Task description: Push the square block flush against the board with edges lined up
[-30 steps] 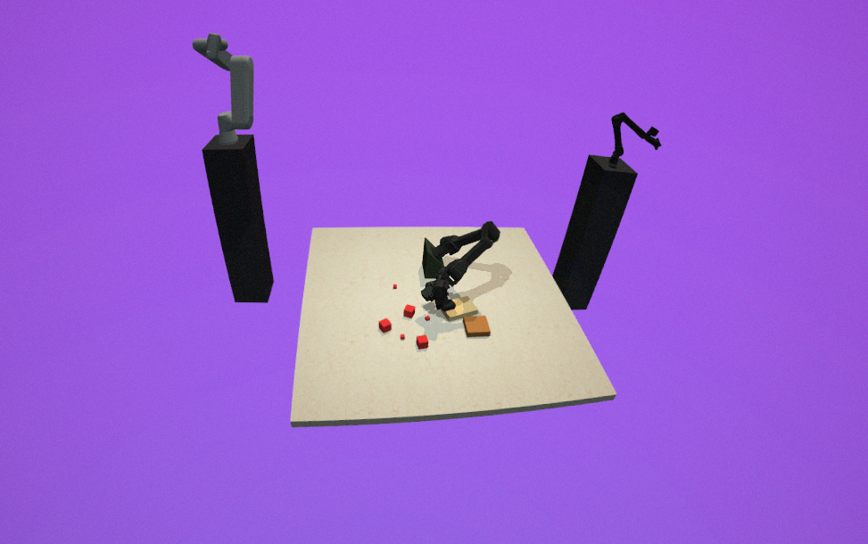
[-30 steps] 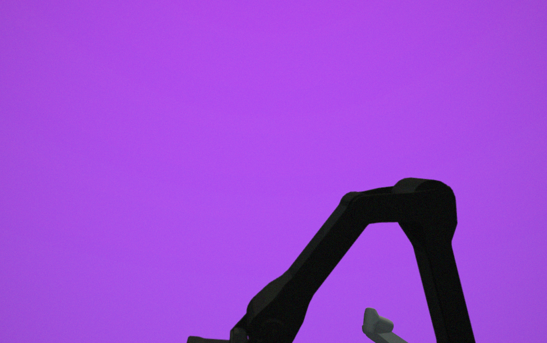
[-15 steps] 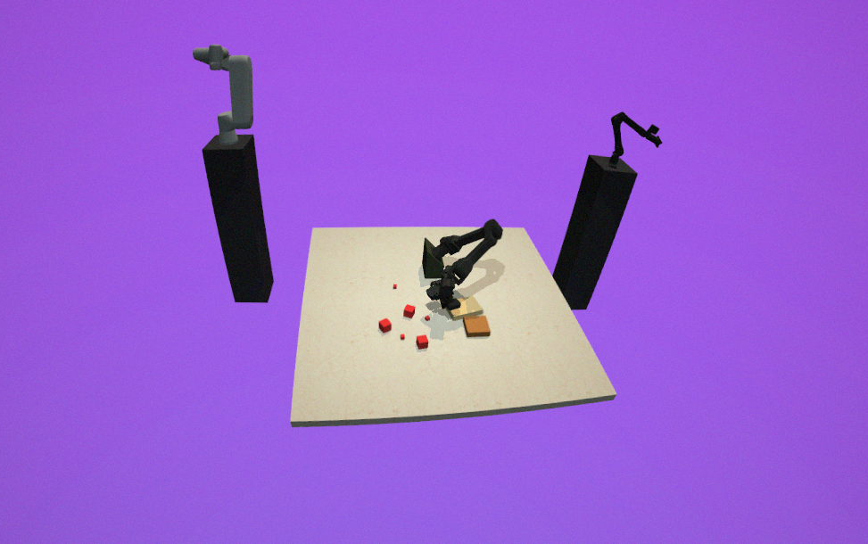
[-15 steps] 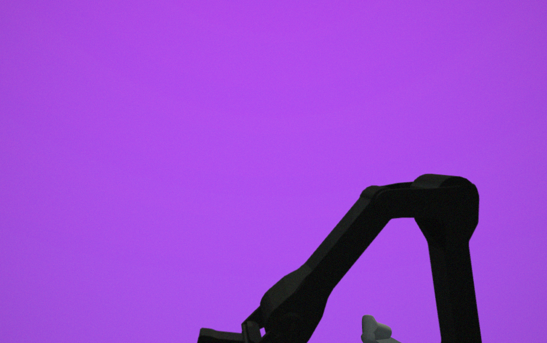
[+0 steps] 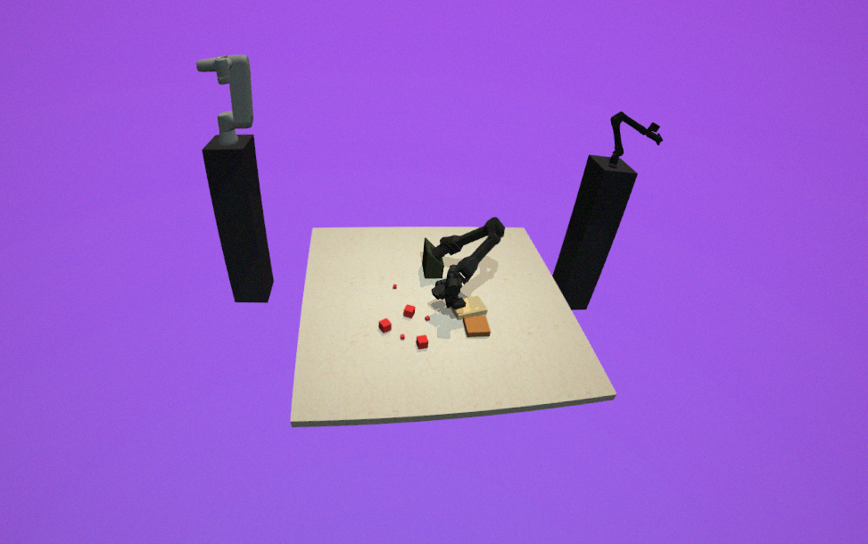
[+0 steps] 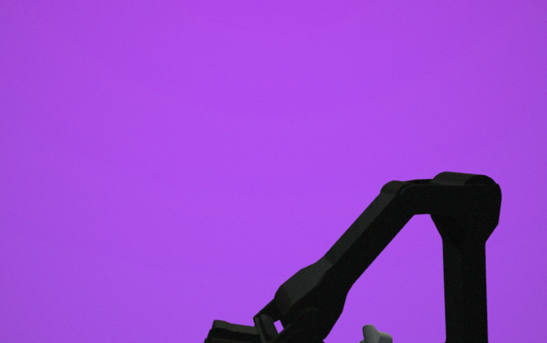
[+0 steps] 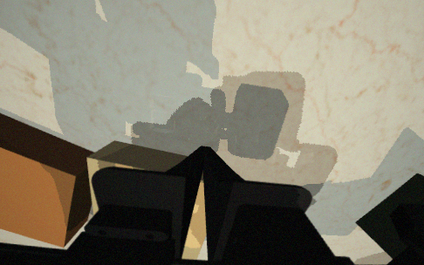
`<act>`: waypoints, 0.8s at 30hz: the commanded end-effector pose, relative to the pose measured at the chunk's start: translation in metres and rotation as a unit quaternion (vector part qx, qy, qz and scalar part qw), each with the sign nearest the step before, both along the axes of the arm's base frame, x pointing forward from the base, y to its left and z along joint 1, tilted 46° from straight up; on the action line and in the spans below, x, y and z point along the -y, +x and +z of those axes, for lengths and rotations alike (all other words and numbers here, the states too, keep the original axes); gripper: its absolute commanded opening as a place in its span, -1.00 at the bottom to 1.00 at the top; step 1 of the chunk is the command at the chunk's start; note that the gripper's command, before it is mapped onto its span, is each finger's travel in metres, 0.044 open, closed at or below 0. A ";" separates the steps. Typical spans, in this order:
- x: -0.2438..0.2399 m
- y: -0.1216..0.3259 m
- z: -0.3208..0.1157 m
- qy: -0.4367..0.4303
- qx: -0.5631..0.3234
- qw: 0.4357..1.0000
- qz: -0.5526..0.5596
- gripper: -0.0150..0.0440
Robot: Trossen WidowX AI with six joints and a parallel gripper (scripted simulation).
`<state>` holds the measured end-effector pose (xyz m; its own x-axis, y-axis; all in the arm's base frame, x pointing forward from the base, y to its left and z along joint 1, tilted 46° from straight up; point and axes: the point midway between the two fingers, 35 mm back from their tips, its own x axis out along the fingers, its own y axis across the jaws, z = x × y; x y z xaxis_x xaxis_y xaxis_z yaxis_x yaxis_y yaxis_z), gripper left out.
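The orange-brown square block (image 5: pixel 476 325) (image 7: pixel 20 187) lies flat on the table. The pale wooden board (image 5: pixel 475 306) (image 7: pixel 138 153) lies flat right behind it in the top view. The two are very close. In the wrist view their near corners seem to meet, but whether whole sides touch cannot be told. My gripper (image 5: pixel 451 304) (image 7: pixel 204 151) is shut and empty. It is low at the board's left side, on the side away from the block, and partly covers the board in the wrist view. The exterior view shows only my arm and a bit of another arm, not the parts.
Several red cubes, large (image 5: pixel 409 311) (image 5: pixel 384 325) (image 5: pixel 422 342) and small (image 5: pixel 427 317), lie left of the parts on the pale table (image 5: pixel 524 378). A dark green upright panel (image 5: pixel 431 262) stands behind. Two other arms stand on black pillars (image 5: pixel 237 223) (image 5: pixel 595 229) beyond the table.
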<state>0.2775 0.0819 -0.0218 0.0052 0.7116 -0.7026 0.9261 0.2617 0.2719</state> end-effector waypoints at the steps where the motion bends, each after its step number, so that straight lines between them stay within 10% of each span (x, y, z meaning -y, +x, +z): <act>1: -0.008 -0.005 0.005 0.004 -0.005 1.000 0.002 -0.49; 24: 0.004 0.006 -0.008 0.005 -0.004 1.000 0.002 -0.49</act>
<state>0.2785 0.0811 -0.0269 -0.0070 0.7159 -0.6982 0.9298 0.2615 0.2588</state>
